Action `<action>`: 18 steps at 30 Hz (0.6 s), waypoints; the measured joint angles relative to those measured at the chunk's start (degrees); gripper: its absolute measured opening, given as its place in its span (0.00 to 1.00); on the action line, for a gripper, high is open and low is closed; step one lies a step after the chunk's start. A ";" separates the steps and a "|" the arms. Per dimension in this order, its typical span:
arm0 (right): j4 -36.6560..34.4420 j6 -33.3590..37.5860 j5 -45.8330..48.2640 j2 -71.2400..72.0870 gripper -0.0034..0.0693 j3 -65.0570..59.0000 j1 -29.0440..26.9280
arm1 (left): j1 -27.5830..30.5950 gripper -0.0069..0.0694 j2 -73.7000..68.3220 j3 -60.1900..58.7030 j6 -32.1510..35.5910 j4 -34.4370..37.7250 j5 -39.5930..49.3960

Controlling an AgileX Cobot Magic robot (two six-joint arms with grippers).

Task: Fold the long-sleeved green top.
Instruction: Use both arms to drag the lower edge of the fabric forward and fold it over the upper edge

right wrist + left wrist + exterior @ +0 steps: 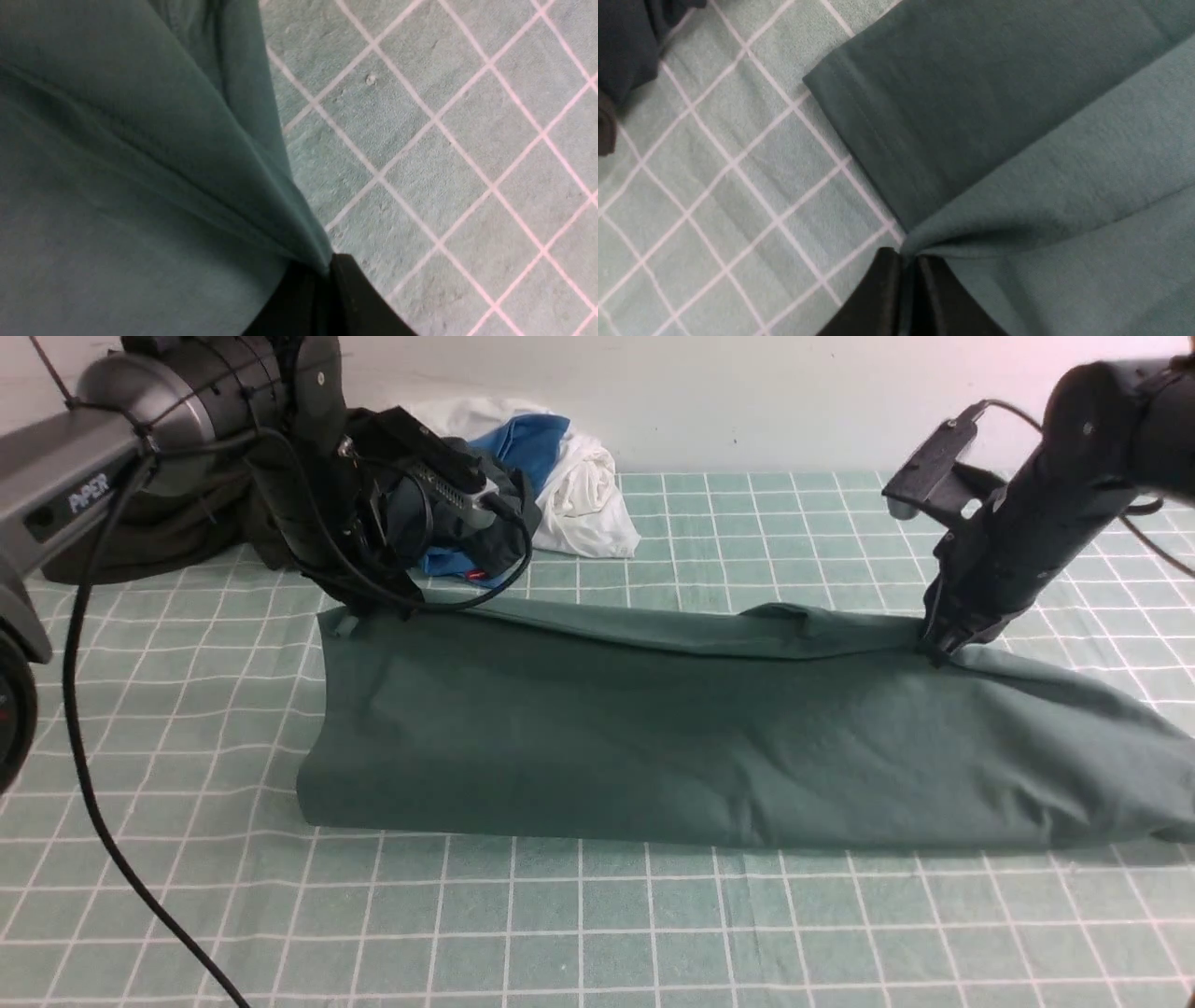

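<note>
Dark green, the long-sleeved cloth top (709,747) lies as a long band across the middle of the pale green checked counter (597,924), running left to right. Our left pincer (353,616) is clamped on its far-left corner. Our right pincer (936,649) is clamped on the far edge towards the right, and both wrist views show black tips pressed together with cloth between them.

We judge a lengthwise fold to be in hand. The next move calls for both arms to let go of the far edge.

The near edge lies fairly straight, while the right end bulges and runs out of the front view. Nearer us the counter offers open room, apart from a black cable (84,728) at the left. A heap of white, blue and dark clothes (579,495) crowds the far left, just beyond our left pincer.
</note>
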State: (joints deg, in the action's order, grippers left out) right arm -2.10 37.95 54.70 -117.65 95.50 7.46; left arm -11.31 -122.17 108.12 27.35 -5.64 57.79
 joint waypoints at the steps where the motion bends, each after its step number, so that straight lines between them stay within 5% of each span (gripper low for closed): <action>1: 0.00 -0.93 -1.47 -0.82 0.08 0.00 -0.01 | 0.07 0.12 -0.86 0.00 0.00 0.00 -1.21; 9: 0.29 -13.48 -12.49 -3.99 0.29 0.29 -0.08 | 0.36 0.20 -4.35 0.00 -4.89 -4.35 -9.13; 18: -2.65 -17.56 -6.09 -1.70 0.44 0.77 3.29 | 0.47 0.56 -4.46 0.54 -17.67 -9.42 -9.76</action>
State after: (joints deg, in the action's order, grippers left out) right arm -4.75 20.39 48.61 -119.35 96.27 10.75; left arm -10.83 -126.62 108.66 9.69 -15.06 48.03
